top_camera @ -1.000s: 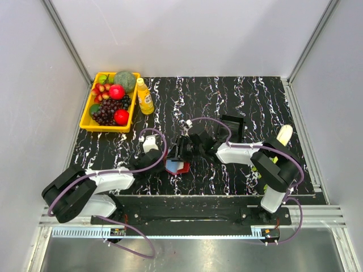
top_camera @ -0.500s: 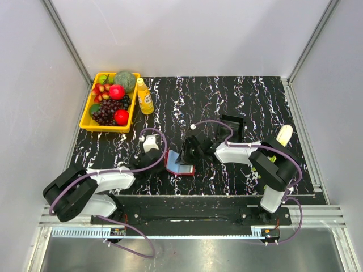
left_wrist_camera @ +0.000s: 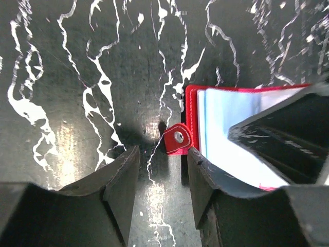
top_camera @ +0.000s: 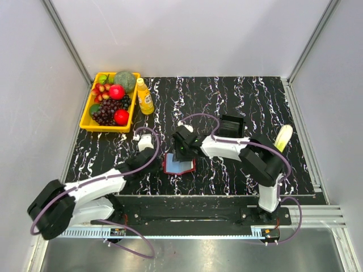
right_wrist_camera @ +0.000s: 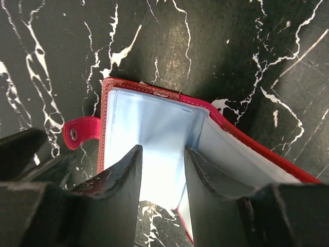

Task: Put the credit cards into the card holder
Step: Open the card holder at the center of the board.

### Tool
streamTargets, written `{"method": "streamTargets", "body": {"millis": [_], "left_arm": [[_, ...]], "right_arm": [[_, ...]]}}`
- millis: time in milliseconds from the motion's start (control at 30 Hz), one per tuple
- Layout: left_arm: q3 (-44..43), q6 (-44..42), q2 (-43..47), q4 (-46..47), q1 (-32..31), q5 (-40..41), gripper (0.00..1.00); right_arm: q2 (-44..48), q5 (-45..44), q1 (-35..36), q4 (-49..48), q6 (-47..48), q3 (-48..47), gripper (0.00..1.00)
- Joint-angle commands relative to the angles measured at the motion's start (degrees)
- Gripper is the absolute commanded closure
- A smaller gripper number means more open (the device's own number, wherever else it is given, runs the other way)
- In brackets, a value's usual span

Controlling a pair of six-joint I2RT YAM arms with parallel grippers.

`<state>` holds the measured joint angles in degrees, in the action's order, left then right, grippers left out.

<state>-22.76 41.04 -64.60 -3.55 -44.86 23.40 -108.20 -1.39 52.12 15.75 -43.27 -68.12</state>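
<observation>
— Well, nearest to me, my left fingers (left_wrist_camera: 126,175) stand parted with nothing between them. They are low over the counter (top_camera: 255,96), just beside the snap tab (left_wrist_camera: 178,138) of the card holder (right_wrist_camera: 154,93).
— And the holder itself?
— It lies open on the counter in front of both arms, red cover down. Pale blue cards (right_wrist_camera: 149,128) sit inside. I can't tell how many, or card from sleeve.
— Your right side?
— My right fingers (right_wrist_camera: 128,170) are apart too, straddling a pale blue leaf from above. I see no grip on it.
— What worries you?
— Nothing pins the holder. If I push with the right fingers, I judge the whole thing could skid on the smooth counter, or the cover could fold shut on the leaf. A card only half in could slide back out. My left fingers are also close enough to catch the tab and twist the holder round.
— Further back?
— A black box (top_camera: 231,126) sits just behind the right arm, and I can't make out anything in it from here. At the far left, a yellow tray (top_camera: 105,128) holds grapes (top_camera: 108,109), red fruits (top_camera: 117,91) and a green one (top_camera: 125,80). A bottle (top_camera: 144,96) stands just beside it. All of that is well apart from the holder.
</observation>
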Motion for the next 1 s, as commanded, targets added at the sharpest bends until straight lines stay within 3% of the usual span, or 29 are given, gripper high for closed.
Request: {"method": "streamTargets", "body": {"millis": [0,167,367,567,767,967], "left_arm": [[-3.4,-1.4,8.0,-6.5,0.4,3.9,0.52],[-2.5,-7.1,9.9,3.3,0.5,-5.3,0.52],[-4.3,-8.6,-1.5,12.2,0.4,-12.6,0.77],[-2.4,-7.6,-4.4,18.9,0.4,-15.4,0.82],[-5.5,-6.0,-10.4,13.4,0.5,-12.2,0.88],[-5.5,-2.5,-16.4,14.0,0.4,-12.2,0.95]], "right_arm": [[-4.4,-5.5,0.8,8.8,3.1,-3.2,0.55],[-3.3,-5.7,0.9,6.7,2.4,-0.3,0.55],[-1.1,-1.2,0.9,1.2,1.6,2.5,0.67],[0.7,1.2,0.6,-3.0,-1.2,5.2,0.78],[3.6,6.5,-0.2,-12.7,-6.3,10.8,0.78],[5.4,8.9,-1.3,-17.5,-8.8,13.5,0.78]]}}
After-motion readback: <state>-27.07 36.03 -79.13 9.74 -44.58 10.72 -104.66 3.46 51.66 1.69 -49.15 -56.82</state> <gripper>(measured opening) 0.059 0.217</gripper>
